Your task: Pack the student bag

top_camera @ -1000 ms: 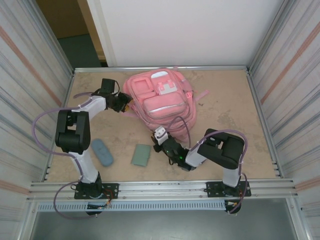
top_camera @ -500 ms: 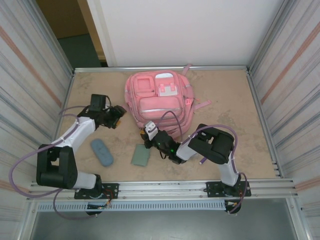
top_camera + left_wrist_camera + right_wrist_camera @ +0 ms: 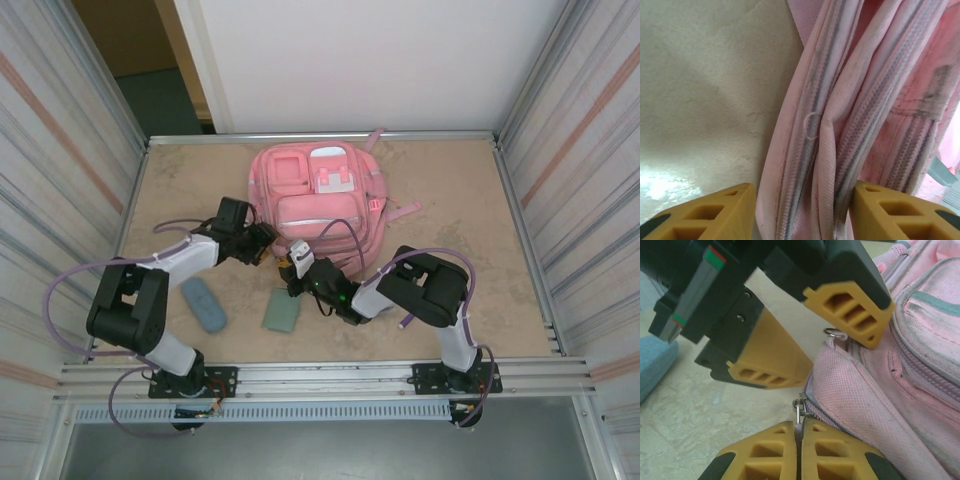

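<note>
Toward the far middle of the counter (image 3: 450, 200) the student bag (image 3: 315, 200) lies flat, front up, unmoved over the last half second. Meanwhile the left claw (image 3: 802, 212) has swung back from bare counter to the bag's near-left corner, jaws apart astride its zip seam (image 3: 810, 125). Beside it the right claw (image 3: 799, 432) stays pinched on a zip pull (image 3: 800, 407), so unzipping looks ready to begin.

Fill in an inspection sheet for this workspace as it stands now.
Surface: tan table, scuffed.
Job's things: pink student bag lying flat, far centre.
Clutter: blue case and grey-green pad on the near left.
Grippers: left gripper open astride the bag's zip seam; right gripper shut on a zip pull.
Cables: purple loops at both arms.
Surroundings: striped curtains at the sides, white panel at the back.
</note>
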`<state>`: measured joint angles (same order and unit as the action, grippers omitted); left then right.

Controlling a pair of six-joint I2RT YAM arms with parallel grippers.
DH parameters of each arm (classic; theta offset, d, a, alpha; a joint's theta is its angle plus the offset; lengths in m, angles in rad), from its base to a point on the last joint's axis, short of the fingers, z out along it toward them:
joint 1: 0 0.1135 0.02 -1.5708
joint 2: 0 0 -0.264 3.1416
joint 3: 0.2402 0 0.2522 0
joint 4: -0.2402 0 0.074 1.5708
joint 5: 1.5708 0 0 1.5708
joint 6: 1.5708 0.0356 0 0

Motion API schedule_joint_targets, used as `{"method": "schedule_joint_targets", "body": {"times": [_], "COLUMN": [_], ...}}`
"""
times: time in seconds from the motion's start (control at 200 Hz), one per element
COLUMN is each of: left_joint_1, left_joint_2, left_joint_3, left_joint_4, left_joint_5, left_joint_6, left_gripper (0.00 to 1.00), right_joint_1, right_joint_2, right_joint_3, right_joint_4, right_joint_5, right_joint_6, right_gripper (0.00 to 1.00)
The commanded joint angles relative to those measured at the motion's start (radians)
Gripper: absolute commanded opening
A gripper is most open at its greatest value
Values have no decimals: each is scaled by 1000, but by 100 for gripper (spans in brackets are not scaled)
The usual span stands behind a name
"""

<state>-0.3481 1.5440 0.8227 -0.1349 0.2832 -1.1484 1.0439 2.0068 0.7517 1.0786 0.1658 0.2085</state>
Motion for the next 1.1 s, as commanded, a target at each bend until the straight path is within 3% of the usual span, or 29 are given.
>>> {"method": "schedule_joint_targets", "body": {"times": [0.0, 0.17, 0.341, 0.707, 0.827, 0.907, 0.972, 1.097], "left_joint_1": [-28, -18, 30, 184, 230, 246, 258, 285], "left_joint_2": [-8, -4, 24, 147, 265, 342, 347, 228], "left_joint_3": [-15, -13, 75, 222, 375, 481, 495, 415], "left_joint_4": [8, 36, -25, -57, -100, -138, -145, -164], "left_joint_5": [-90, -131, -116, -17, 94, 137, 154, 126], "left_joint_6": [-94, -103, 36, 178, 263, 294, 282, 272], "left_gripper": [44, 14, 0, 1, 2, 14, 33, 43], "right_joint_1": [-4, -5, -35, -147, -166, -168, -166, -150], "right_joint_2": [-51, -89, -213, -442, -456, -425, -393, -328], "right_joint_3": [31, -10, -111, -273, -242, -189, -142, -37], "right_joint_4": [6, -28, -164, -414, -482, -504, -503, -490], "right_joint_5": [-51, -54, -59, -47, -80, -115, -135, -178], "right_joint_6": [49, 22, -4, -45, -44, -52, -33, -9], "right_gripper": [0, 0, 0, 0, 0, 0, 0, 0]}}
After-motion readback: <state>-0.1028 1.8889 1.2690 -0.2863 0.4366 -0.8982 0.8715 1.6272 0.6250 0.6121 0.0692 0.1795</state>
